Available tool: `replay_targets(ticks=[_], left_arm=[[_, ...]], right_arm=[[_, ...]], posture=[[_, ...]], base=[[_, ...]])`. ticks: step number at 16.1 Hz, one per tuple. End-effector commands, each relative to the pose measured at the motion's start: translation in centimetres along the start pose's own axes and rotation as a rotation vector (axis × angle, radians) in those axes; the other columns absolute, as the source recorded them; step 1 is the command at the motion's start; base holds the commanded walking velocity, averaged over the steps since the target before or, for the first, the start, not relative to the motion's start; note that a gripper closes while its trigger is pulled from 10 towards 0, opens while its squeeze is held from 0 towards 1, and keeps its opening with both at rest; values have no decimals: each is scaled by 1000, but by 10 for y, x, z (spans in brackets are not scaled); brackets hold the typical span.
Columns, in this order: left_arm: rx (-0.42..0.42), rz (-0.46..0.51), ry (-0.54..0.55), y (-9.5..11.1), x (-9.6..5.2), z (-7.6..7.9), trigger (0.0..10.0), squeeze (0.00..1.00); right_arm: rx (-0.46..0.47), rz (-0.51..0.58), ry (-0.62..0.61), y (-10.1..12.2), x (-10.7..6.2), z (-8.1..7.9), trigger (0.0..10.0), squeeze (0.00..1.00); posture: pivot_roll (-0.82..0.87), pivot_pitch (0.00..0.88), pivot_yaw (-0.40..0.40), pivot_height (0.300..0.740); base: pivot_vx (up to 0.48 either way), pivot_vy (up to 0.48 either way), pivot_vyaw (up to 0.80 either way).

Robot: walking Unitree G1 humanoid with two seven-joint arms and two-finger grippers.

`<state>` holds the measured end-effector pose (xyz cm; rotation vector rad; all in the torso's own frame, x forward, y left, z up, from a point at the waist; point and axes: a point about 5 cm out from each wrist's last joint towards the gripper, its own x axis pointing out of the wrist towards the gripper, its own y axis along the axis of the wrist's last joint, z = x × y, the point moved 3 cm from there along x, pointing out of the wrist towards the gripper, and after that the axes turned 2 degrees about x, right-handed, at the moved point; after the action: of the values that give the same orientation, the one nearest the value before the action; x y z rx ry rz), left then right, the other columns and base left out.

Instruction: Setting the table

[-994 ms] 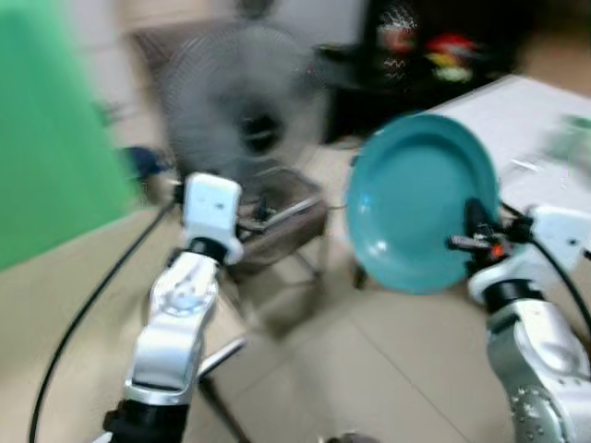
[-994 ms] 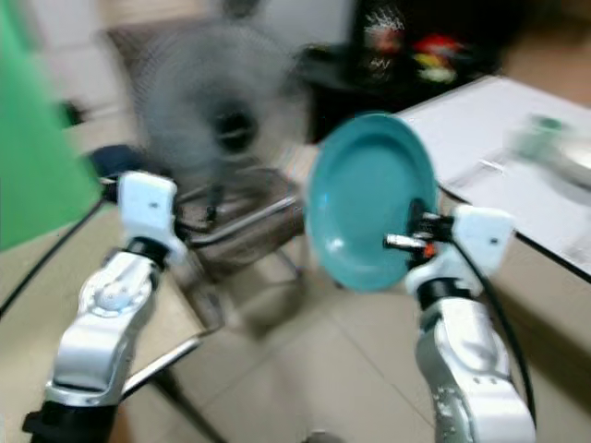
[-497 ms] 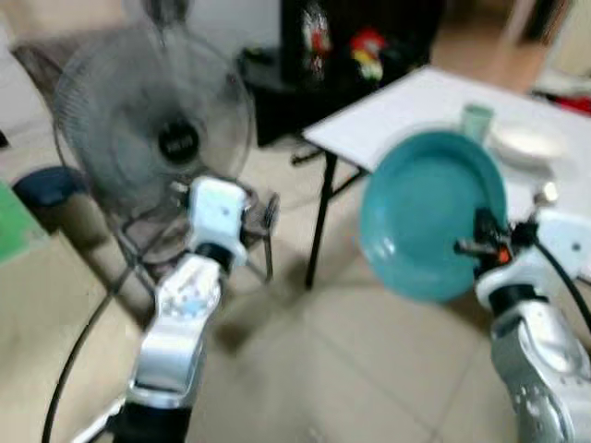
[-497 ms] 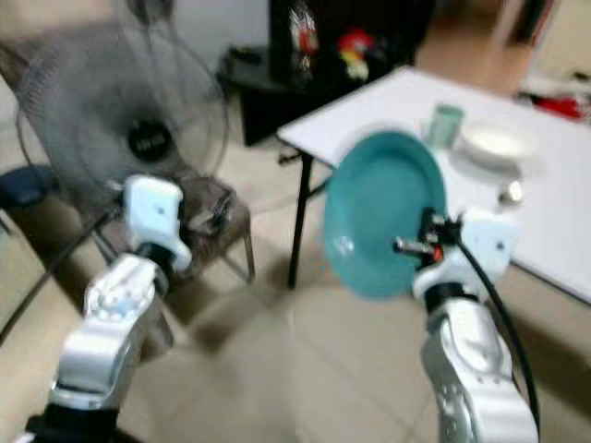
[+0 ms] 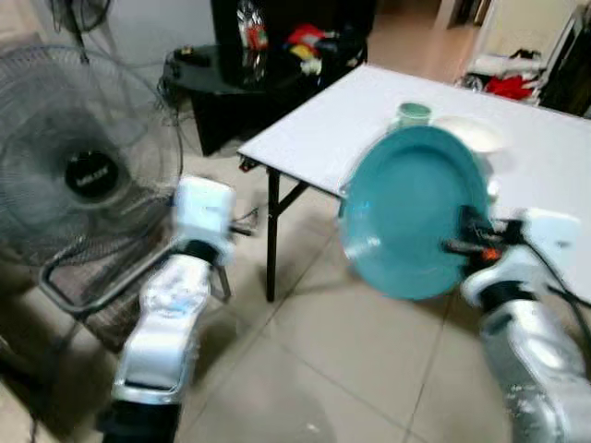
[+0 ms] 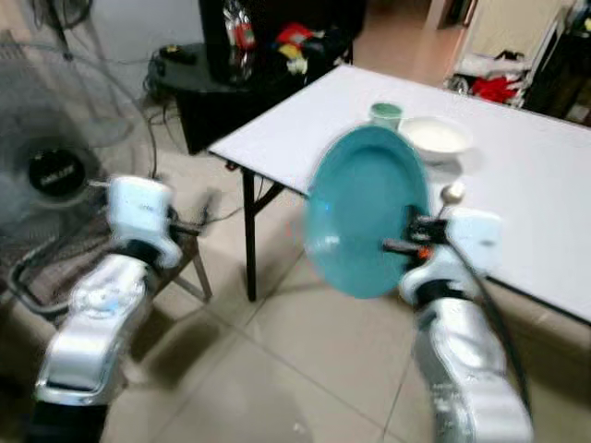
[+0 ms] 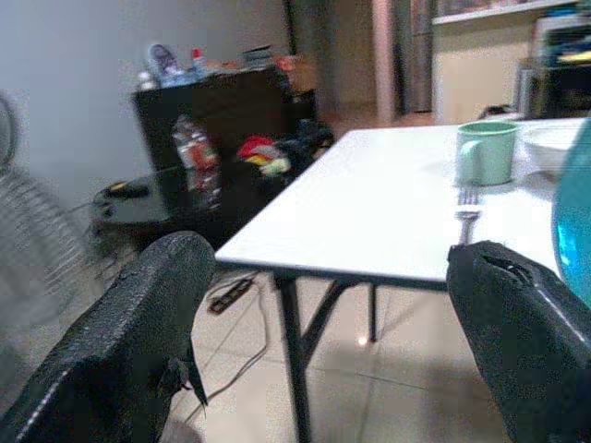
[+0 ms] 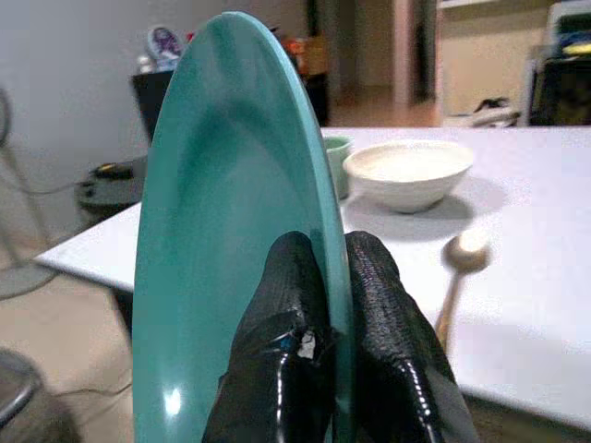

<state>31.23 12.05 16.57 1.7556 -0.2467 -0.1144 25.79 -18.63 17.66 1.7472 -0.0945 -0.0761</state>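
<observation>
View swung round in last second: green panel gone, fan (image 5: 83, 166) slid off to side, white table (image 6: 554, 175) now dead ahead. So robot turned toward table, delivery step close imo.

Right gripper (image 8: 319, 305) pinching rim of plate (image 5: 411, 212), fingers clamped either side, plate held on edge in air off table's near corner. Glossy teal, round, shallow.

Left gripper (image 7: 323, 341) empty, fingers wide.

On table: pale green mug (image 6: 386, 114), white bowl (image 6: 434, 136); in front of them, toward near edge, shiny spoon (image 8: 462, 263), fork (image 7: 468, 205).
</observation>
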Motion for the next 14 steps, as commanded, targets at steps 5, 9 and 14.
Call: replay_targets(ticks=[5,9,14], left_arm=[[39,-22,1,-5,-8,-10,10000,0],[38,-18,-19,-4,-10,-8,10000,0],[41,-19,-39,-4,-9,-6,10000,0]], right_arm=[[88,-5,82,-1,4,-14,10000,0],[118,-44,68,-6,7,-12,10000,0],[148,-44,58,-6,10,-10,10000,0]], posture=[[20,0,-9,740],[25,0,-14,740],[25,0,-14,740]], base=[[379,0,0],[360,0,-200],[355,0,-800]])
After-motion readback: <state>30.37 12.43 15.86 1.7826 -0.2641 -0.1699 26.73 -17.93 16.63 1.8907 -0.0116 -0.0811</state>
